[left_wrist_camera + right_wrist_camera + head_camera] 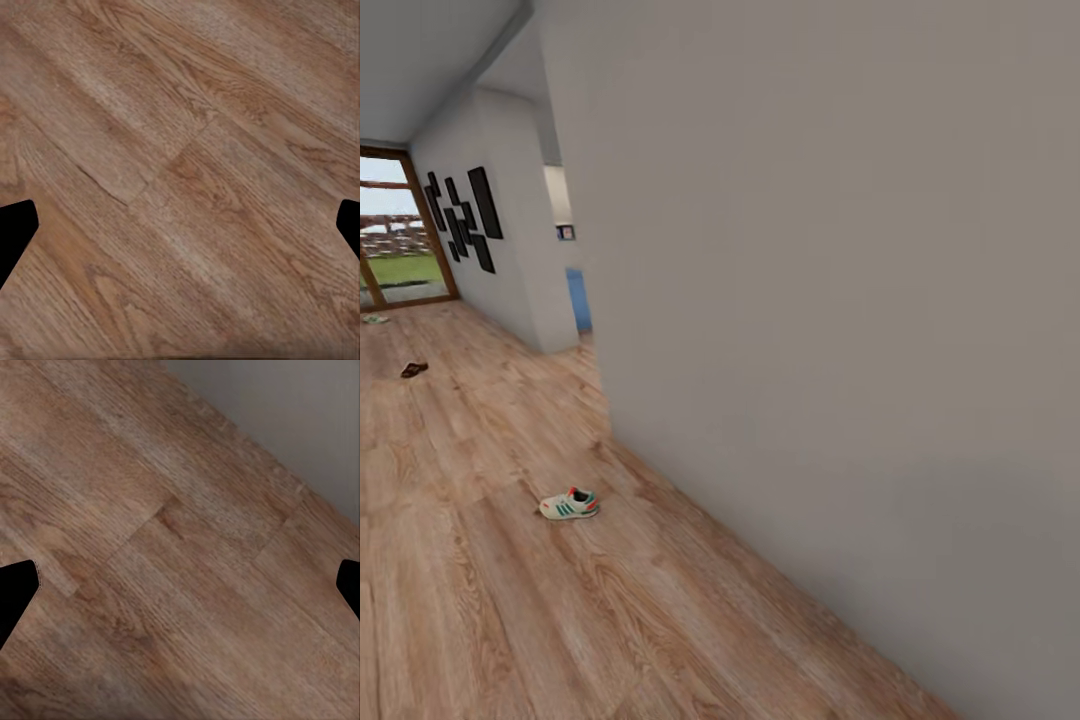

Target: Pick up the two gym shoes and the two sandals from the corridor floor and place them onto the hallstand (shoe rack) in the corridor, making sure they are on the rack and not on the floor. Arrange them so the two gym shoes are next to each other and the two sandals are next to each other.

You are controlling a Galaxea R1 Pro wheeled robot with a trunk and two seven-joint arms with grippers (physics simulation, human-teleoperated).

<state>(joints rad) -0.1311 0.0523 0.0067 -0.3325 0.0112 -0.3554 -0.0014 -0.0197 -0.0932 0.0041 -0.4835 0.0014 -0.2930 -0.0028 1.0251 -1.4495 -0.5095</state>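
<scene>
A cream gym shoe with green stripes and a red-orange heel lies on the corridor floor close to the grey wall. Farther down the corridor a brown sandal rests on the planks. A second pale gym shoe lies near the glass door, small and hard to make out. In the left wrist view my left gripper is open over bare planks, its dark fingertips at the frame's sides. My right gripper is open too, above planks beside the wall base. The hallstand is out of view.
A large grey wall fills the right side and ends at a corner by a side opening. Black panels hang on the far white wall. A wood-framed glass door closes the corridor's end.
</scene>
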